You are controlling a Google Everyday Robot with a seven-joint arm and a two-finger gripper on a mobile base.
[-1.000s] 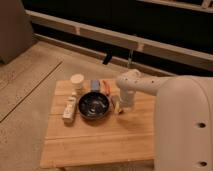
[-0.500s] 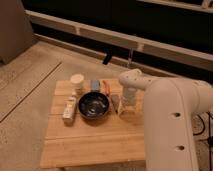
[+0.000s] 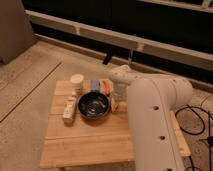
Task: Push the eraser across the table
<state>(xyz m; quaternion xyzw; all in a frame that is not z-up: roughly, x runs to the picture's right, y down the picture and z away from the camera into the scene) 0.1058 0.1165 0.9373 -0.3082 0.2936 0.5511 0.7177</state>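
On the crowded table (image 3: 85, 142), the gripper (image 3: 118, 97) at 3 o'clock of the bowl (image 3: 93, 106), its opening I cannot tell, may touch the eraser before the bowl.

The white arm (image 3: 152, 115) reaches in from the right over the table (image 3: 85, 145). Its gripper (image 3: 118, 99) hangs low just right of the dark bowl (image 3: 93, 106), seemingly at the tabletop. A white bar (image 3: 69, 108) lies left of the bowl; a pale cup (image 3: 76, 81), blue block (image 3: 95, 85) and orange block (image 3: 106, 86) stand behind it.
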